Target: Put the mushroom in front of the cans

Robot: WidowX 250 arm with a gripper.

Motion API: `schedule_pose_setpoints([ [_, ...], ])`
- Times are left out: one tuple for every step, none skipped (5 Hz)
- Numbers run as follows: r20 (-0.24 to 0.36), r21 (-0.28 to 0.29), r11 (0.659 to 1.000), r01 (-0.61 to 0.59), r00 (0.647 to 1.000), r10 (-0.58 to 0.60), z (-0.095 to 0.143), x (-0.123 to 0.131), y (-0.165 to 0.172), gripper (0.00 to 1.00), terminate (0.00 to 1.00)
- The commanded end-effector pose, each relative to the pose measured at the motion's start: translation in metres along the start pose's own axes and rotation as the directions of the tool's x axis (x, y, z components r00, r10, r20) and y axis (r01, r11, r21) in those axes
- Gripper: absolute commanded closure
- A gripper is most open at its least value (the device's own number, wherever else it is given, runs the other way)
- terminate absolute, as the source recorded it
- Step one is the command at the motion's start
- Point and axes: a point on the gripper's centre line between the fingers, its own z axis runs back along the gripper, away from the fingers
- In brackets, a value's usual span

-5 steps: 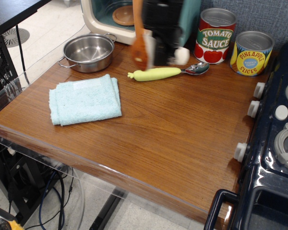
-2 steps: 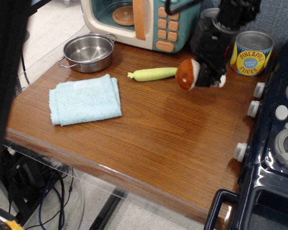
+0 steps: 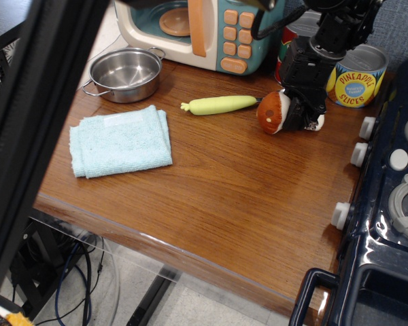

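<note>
- Now the black gripper (image 3: 301,114) is clamped on the mushroom (image 3: 270,113), its rounded orange-brown cap pointing left, low over the table (image 3: 224,183).
- Just behind stand the cans (image 3: 354,76), silver-lidded; the red one is mostly hidden.
- Glossy wood grain runs under a folded blue cloth (image 3: 120,140), steel pot (image 3: 125,73) and yellow-green spoon (image 3: 219,104).

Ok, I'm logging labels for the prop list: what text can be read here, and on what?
"PINEAPPLE SLICES": on the yellow can; the small print in its blue badge is too blurred to read.
Red can: label hidden behind the hand, not readable now.
Toy microwave: buttons show no legible marks.
</note>
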Motion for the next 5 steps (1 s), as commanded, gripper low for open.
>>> schedule_pose_setpoints([
  [-0.043, -0.03, 0.999, -0.029, 0.999, 0.027, 0.036, 0.013, -0.007, 0.0, 0.0],
  [-0.044, -0.037, 0.999, -0.024, 0.999, 0.023, 0.048, 0.02, -0.007, 0.0, 0.0],
  [-0.084, -0.027, 0.999, -0.037, 0.996, 0.035, 0.063, 0.028, -0.008, 0.0, 0.0],
  [-0.121, -0.031, 0.998, -0.045, 0.992, 0.041, 0.081, 0.04, -0.009, 0.0, 0.0],
  [-0.164, -0.044, 0.998, -0.044, 0.986, 0.036, 0.1, 0.057, -0.007, 0.0, 0.0],
])
